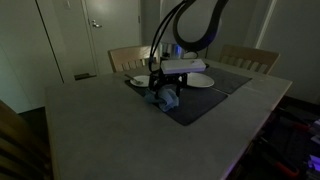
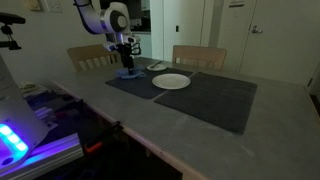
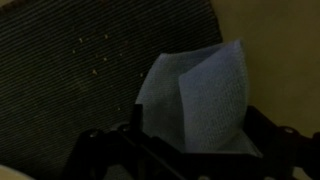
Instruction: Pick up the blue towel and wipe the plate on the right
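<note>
Wrist view showed a crumpled blue cloth towel [image 3: 195,95], likely soft and light, within the end effector [image 3: 190,150], not clenched; pinching its raised fold seemed best.

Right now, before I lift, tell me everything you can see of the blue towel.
The blue towel is a pale blue, soft-looking cloth, folded along a crease with one corner pointing up in the wrist view. It lies bunched on the dark woven mat, under the gripper, whose jaws stand either side of it; they are open, not pinching it. In an exterior view it sits apart from the white plate.
</note>
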`<state>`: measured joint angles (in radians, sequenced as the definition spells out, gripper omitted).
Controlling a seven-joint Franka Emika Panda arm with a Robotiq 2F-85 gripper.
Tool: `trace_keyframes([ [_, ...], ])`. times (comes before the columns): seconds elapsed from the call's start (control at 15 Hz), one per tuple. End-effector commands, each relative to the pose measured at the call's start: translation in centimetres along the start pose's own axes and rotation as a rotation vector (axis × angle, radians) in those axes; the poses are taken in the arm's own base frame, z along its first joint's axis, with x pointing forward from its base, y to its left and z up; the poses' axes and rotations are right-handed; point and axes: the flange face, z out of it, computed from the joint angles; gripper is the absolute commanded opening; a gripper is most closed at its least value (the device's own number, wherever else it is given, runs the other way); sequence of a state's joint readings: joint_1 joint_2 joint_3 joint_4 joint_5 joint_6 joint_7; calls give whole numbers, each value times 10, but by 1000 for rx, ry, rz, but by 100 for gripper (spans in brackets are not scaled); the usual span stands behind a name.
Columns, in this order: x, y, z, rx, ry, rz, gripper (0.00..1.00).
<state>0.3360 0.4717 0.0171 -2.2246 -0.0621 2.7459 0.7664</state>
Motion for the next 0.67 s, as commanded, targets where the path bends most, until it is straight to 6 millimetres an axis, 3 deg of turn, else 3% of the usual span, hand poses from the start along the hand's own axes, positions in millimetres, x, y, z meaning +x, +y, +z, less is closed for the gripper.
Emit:
trace_keyframes([
  [0.0, 13, 4, 13, -9, 59, 76, 100],
  [0.47, 6, 0, 33, -15, 22, 103, 100],
  [0.6, 6, -3, 33, -14, 21, 96, 72],
])
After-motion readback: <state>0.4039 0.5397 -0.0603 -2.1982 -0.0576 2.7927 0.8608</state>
